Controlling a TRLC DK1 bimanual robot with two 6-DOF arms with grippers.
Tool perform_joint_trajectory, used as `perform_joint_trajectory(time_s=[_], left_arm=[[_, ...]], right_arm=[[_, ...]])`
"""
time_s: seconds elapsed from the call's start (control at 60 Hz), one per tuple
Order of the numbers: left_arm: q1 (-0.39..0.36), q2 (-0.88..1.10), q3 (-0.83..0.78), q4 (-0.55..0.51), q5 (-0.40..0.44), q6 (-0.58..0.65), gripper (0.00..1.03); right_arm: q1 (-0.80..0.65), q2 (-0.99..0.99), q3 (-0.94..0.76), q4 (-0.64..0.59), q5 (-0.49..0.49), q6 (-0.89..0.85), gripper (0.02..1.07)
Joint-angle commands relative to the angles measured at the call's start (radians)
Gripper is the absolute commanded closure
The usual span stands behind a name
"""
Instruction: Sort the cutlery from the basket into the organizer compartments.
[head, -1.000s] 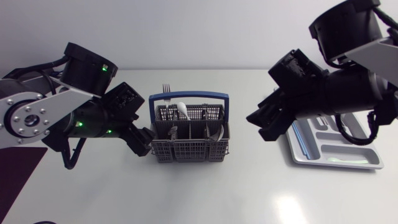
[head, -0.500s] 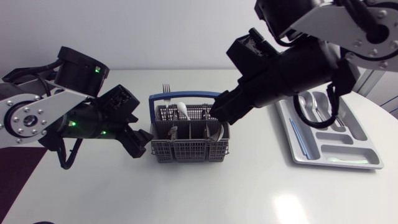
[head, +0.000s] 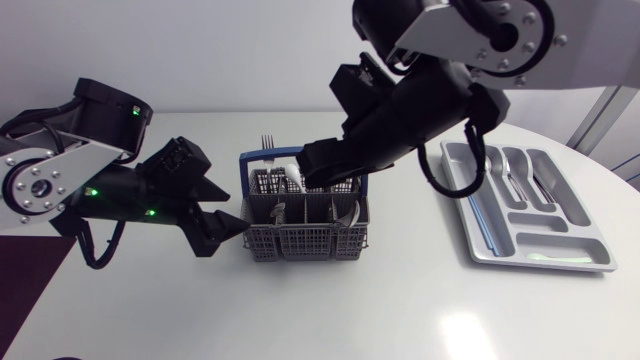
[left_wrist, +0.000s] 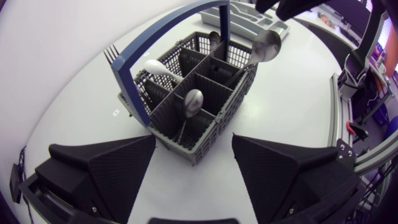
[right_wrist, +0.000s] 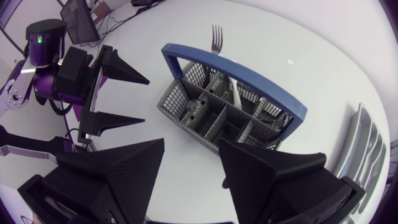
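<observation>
A grey mesh basket (head: 305, 228) with a blue handle (head: 300, 154) stands mid-table, holding a white spoon (head: 294, 176), metal spoons (left_wrist: 193, 99) and a fork (head: 267, 143) at its back. My left gripper (head: 225, 212) is open just left of it, and the basket (left_wrist: 199, 93) lies ahead of its fingers (left_wrist: 106, 165). My right gripper (head: 325, 170) hovers above the basket's far side, open and empty. Below it are the basket (right_wrist: 230, 106) and fork (right_wrist: 217, 32). The silver organizer (head: 530, 245) at right holds spoons (head: 508, 170).
The right arm (head: 430, 90) spans from the upper right over the table's middle. The organizer (right_wrist: 367, 143) lies beyond the basket to the right gripper's side. Bare white tabletop (head: 330, 310) runs in front of the basket.
My right arm has swung left from over the organizer to above the basket. The left arm has only turned slightly in place.
</observation>
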Motion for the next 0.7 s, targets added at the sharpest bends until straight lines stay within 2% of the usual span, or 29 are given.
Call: perform_joint_trajectory(time_s=[0.0, 0.1, 0.35, 0.533, 0.683], left_arm=[[0.061, 0.015, -0.020, 0.003, 0.092, 0.035, 0.19], [0.117, 0.032, -0.049, 0.032, 0.195, 0.052, 0.18], [0.101, 0.055, -0.161, 0.224, 0.195, 0.002, 0.17], [0.098, 0.087, -0.201, 0.300, 0.180, -0.005, 0.17], [0.083, 0.068, -0.221, 0.366, 0.150, -0.005, 0.17]], right_arm=[[0.028, 0.051, 0.037, -0.015, -0.003, 0.050, 0.41], [0.050, 0.108, 0.051, -0.009, -0.001, 0.067, 0.40], [0.050, 0.191, 0.054, 0.079, -0.001, 0.121, 0.40], [0.051, 0.254, 0.054, 0.146, 0.002, 0.156, 0.40], [0.059, 0.284, 0.042, 0.189, 0.048, 0.196, 0.40]])
